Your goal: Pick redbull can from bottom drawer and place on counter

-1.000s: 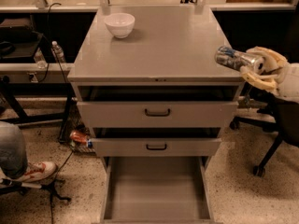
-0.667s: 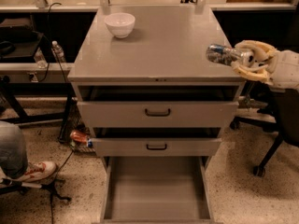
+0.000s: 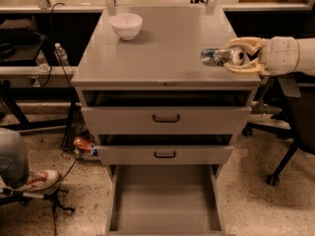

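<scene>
The redbull can (image 3: 212, 56), silver with blue patches, lies on its side in my gripper (image 3: 236, 56), held just above the right part of the counter (image 3: 162, 48). The gripper's cream fingers (image 3: 246, 43) are shut around the can, and the arm comes in from the right edge. The bottom drawer (image 3: 165, 203) is pulled out at the foot of the cabinet, and its flat grey floor has nothing on it.
A white bowl (image 3: 126, 25) stands at the counter's back left. Two drawer fronts with black handles (image 3: 166, 118) sit above the open drawer. An orange-red packet (image 3: 83, 144) lies on the floor at left, near a person's shoe (image 3: 39, 180). A water bottle (image 3: 60, 54) stands left. A chair base (image 3: 275, 171) is right.
My gripper has moved left with the can, from beyond the counter's right edge to over the counter's right part.
</scene>
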You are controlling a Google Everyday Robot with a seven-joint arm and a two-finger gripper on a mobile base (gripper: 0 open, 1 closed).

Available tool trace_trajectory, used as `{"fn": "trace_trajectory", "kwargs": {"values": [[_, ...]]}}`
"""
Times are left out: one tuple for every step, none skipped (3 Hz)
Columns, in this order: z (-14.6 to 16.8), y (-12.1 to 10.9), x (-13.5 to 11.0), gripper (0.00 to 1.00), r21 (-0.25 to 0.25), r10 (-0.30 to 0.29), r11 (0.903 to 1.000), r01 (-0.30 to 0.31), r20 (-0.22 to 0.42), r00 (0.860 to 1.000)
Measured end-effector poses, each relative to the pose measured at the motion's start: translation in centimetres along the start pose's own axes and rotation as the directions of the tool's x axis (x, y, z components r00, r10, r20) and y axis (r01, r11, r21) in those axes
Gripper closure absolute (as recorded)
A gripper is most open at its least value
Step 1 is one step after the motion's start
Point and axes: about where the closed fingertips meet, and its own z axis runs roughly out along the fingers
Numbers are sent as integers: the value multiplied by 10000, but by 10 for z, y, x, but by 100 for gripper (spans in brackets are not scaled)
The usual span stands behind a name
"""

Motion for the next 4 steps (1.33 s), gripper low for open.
{"fn": "trace_trajectory", "kwargs": {"values": [[16, -7, 16, 100, -507, -204, 9985, 183, -419, 9989], [28, -13, 27, 100, -724, -282, 9971, 240, -565, 9980], [36, -17, 35, 100, -856, -315, 9960, 260, -636, 9975], [42, -20, 41, 100, -946, -359, 9951, 290, -715, 9968]]}}
